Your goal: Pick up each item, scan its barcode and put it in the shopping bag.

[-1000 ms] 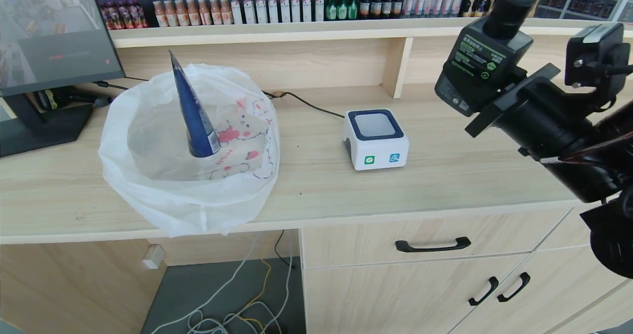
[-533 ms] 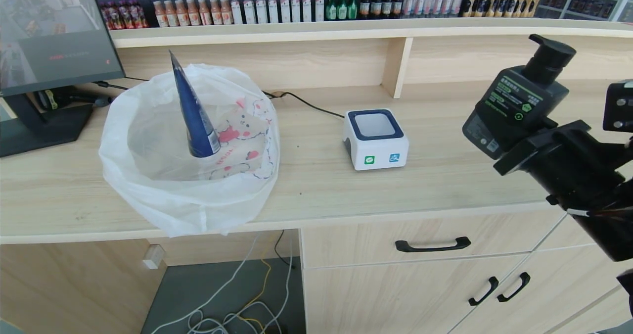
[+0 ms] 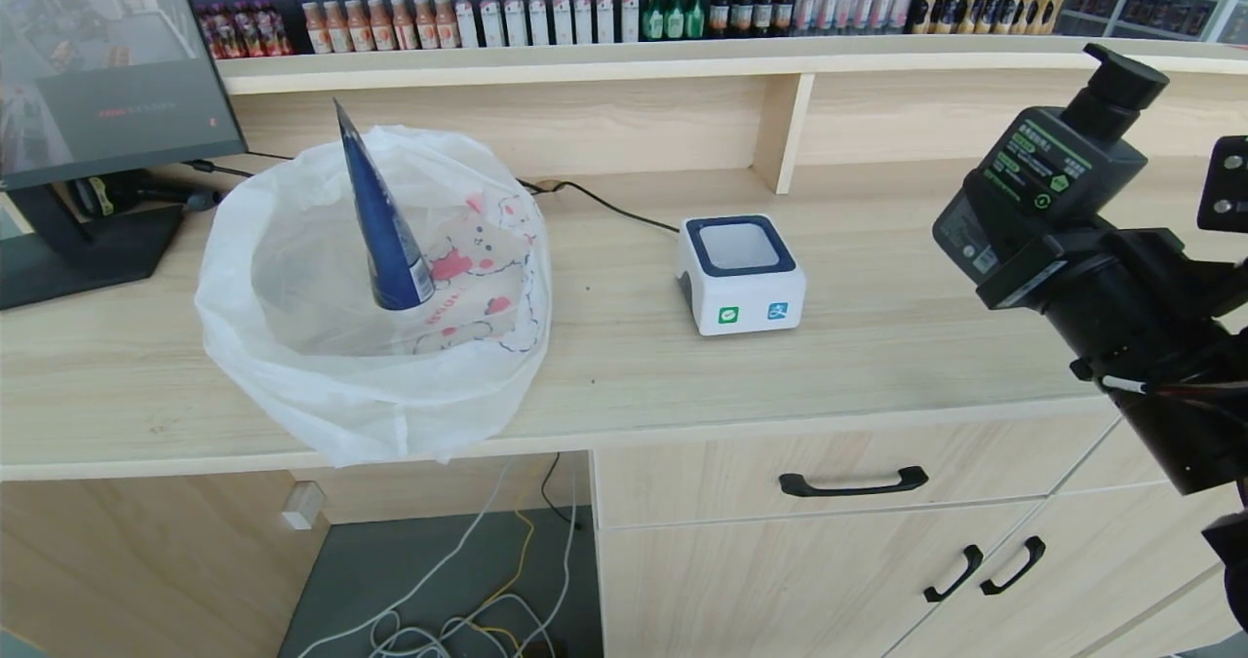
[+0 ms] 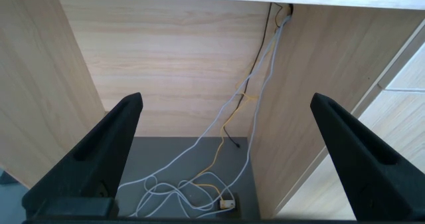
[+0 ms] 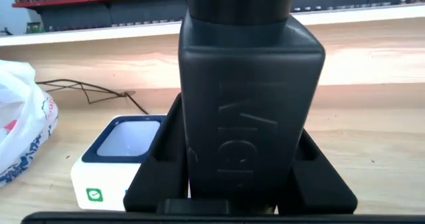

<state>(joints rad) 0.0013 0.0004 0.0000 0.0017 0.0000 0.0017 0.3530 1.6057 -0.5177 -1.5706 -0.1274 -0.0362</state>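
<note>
- the right gripper (image 3: pixel 1026 266), at the right edge of the head view, holds a dark pump bottle (image 3: pixel 1045 182) above the far right end of the bench (image 3: pixel 877 346), its jaws clamped on the bottle's lower body.
- the bottle is tilted, its pump head pointing to the upper right of the frame and its green-and-white label facing the camera.
- the white cube scanner (image 3: pixel 741 273), its window edged in dark blue, stands on the bench at the centre of the frame, well apart from the bottle; a black cable runs from it toward the back of the bench.
- the shopping bag (image 3: pixel 292 385), white and translucent, sits open at the left of the frame, near the front edge of the bench.
- inside the bag a blue tube (image 3: pixel 382 219) stands with its flat end up, beside a cartoon print (image 3: pixel 480 283) on the bag itself.
- the left gripper (image 4: pixel 226 99) hangs below the level of the bench top, jaws wide apart and holding nothing, with loose cables (image 4: pixel 199 184) on the floor beneath it.
- a monitor (image 3: pixel 97 63) stands at the upper left; a row of drinks bottles (image 3: pixel 585 15) lines the shelf across the top of the frame.
</note>
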